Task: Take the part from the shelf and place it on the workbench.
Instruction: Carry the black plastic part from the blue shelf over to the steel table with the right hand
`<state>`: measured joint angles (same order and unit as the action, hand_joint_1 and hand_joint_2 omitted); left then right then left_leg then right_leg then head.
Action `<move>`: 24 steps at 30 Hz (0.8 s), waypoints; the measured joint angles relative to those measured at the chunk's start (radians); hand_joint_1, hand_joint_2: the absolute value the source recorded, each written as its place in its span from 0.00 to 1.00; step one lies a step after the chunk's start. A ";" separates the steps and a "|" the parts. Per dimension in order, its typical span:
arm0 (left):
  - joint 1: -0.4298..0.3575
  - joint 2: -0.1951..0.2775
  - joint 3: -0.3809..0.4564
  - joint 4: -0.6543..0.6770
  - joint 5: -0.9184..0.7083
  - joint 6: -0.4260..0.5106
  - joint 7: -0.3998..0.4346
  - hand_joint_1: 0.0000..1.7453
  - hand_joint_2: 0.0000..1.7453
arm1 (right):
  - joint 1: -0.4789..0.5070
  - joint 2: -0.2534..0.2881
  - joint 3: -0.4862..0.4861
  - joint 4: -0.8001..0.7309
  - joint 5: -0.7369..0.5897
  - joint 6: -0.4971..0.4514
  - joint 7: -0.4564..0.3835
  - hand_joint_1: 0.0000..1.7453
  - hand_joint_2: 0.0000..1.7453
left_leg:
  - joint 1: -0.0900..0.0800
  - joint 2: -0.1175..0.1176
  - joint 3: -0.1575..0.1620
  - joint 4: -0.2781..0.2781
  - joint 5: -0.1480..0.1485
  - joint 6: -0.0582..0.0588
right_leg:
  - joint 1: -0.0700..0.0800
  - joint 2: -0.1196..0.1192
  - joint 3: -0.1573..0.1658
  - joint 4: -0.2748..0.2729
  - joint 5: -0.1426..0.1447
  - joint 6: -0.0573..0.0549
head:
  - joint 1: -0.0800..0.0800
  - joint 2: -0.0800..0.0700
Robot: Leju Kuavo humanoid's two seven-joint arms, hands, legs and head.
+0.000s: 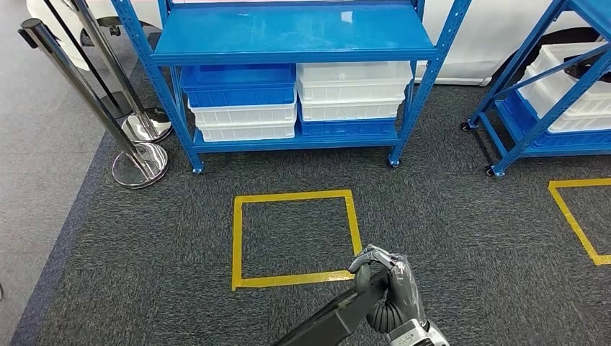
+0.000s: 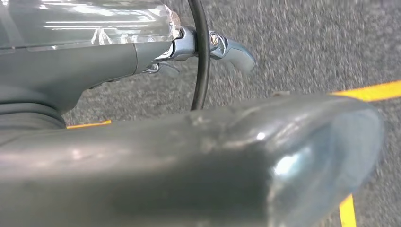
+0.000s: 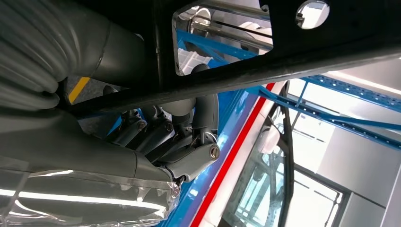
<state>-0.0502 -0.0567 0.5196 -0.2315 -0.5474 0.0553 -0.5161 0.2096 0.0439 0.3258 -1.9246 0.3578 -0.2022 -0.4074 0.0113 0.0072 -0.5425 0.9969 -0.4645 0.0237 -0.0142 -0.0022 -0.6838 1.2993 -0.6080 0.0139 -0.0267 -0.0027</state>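
While the robot stands back from the racks, the head view shows its right hand [image 1: 386, 288] low in front of it, grey fingers curled over the end of a flat black part [image 1: 337, 318] that slants down and away to the hand's left. The part looks like stiff, matte sheet metal or plastic, long and narrow. Just ahead of the hand, a square of yellow tape [image 1: 294, 238] marks the speckled dark grey carpet [image 1: 447, 216], and one corner of it lies almost under the fingertips. A second taped square [image 1: 576, 216] is well off to the hand's right. Beyond the first square stands a blue steel shelf [image 1: 288, 36], its lower level packed with six stacked bins: one blue [image 1: 240, 85] and two white on one side, two white [image 1: 353, 79] over one blue on the other. A second blue rack [image 1: 547, 108] holding more bins stands farther right. Two chrome stanchion posts [image 1: 140, 162] with round bases stand far to the left, at the edge of a paler floor strip. Open carpet stretches between hand and shelf.

Seen from the left wrist, the left hand [image 2: 198, 47] sits close above the carpet, a thick smooth grey thumb across the foreground and a thin black cable [image 2: 201, 56] looping past; I cannot tell whether it is open or closed.

Seen from the right wrist, dark fingers [image 3: 156, 135] wrap the black part's edge [image 3: 283, 56], which has rounded cut-outs, with blue shelf rails [image 3: 331, 90] behind.
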 joint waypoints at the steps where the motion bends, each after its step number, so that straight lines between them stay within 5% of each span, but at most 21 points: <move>1: 0.000 0.000 0.000 0.000 0.000 0.000 0.000 0.00 0.00 | 0.000 0.000 0.000 0.000 0.000 0.000 0.000 1.00 1.00 | -0.001 0.000 -0.001 0.002 0.000 0.000 | 0.000 0.000 0.024 -0.037 0.029 -0.003 | 0.000 0.000; 3: -0.001 -0.001 0.000 0.000 0.000 0.000 0.000 0.00 0.00 | -0.001 0.000 0.000 0.000 0.000 0.000 0.000 1.00 1.00 | -0.003 -0.001 -0.002 0.006 0.000 -0.002 | 0.003 0.000 0.101 -0.172 0.089 -0.013 | 0.000 0.000; 5: -0.001 -0.002 0.000 0.000 0.000 -0.001 0.000 0.00 0.00 | -0.001 0.000 0.000 0.000 0.000 0.000 0.000 1.00 1.00 | -0.006 -0.002 -0.007 0.010 0.001 -0.010 | 0.009 0.000 0.146 -0.262 0.109 -0.022 | 0.000 0.000; 8: -0.001 -0.002 0.000 0.000 0.000 -0.001 0.000 0.00 0.00 | -0.001 0.000 -0.001 -0.001 0.000 0.000 0.000 1.00 1.00 | -0.007 -0.002 -0.014 0.012 0.005 -0.027 | 0.009 0.000 0.144 -0.284 0.112 -0.032 | 0.000 0.000; 10: -0.001 -0.002 0.000 0.000 0.000 -0.001 0.000 0.00 0.00 | -0.001 0.000 -0.002 -0.001 0.000 0.000 0.000 1.00 1.00 | -0.007 -0.003 -0.029 0.046 -0.025 -0.037 | 0.003 -0.002 0.142 -0.293 0.120 -0.045 | 0.000 0.000; 13: 0.000 -0.001 0.000 0.000 0.000 0.000 0.000 0.00 0.00 | -0.001 0.000 -0.002 0.000 0.000 0.000 0.000 1.00 1.00 | -0.002 -0.004 -0.100 0.222 -0.124 -0.049 | 0.002 -0.004 0.137 -0.295 0.126 -0.054 | 0.000 0.000; 15: 0.002 0.000 0.000 0.000 0.000 0.000 0.000 0.00 0.00 | 0.000 0.000 -0.002 0.000 0.000 0.000 0.000 1.00 1.00 | 0.001 -0.004 -0.120 0.288 -0.134 -0.054 | 0.003 -0.004 0.135 -0.292 0.126 -0.054 | 0.000 0.000; 18: 0.003 0.000 0.000 0.000 0.000 0.000 0.000 0.00 0.00 | -0.001 0.000 -0.002 0.000 0.000 0.000 0.000 1.00 1.00 | 0.004 -0.004 -0.032 0.131 -0.047 -0.052 | 0.003 -0.003 0.134 -0.283 0.124 -0.051 | 0.000 0.000; 20: 0.002 0.001 0.000 0.000 0.000 0.000 0.000 0.00 0.00 | -0.001 0.000 -0.002 0.000 0.000 0.000 0.000 1.00 1.00 | 0.000 -0.005 0.019 0.032 -0.022 -0.045 | 0.005 -0.001 0.130 -0.278 0.124 -0.043 | 0.000 0.000; 24: 0.002 0.002 0.000 0.000 -0.004 0.000 0.000 0.00 0.00 | -0.001 0.000 -0.002 0.000 0.002 -0.001 0.004 1.00 1.00 | 0.001 -0.004 0.022 0.001 -0.017 -0.023 | 0.007 0.000 0.121 -0.272 0.124 -0.020 | 0.000 0.000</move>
<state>-0.0480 -0.0548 0.5196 -0.2316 -0.5514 0.0557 -0.5161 0.2086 0.0442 0.3241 -1.9250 0.3603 -0.2028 -0.4034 0.0125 0.0034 -0.5206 0.9983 -0.4811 0.0007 -0.0076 -0.0022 -0.5624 1.0269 -0.4842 -0.0056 -0.0268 -0.0027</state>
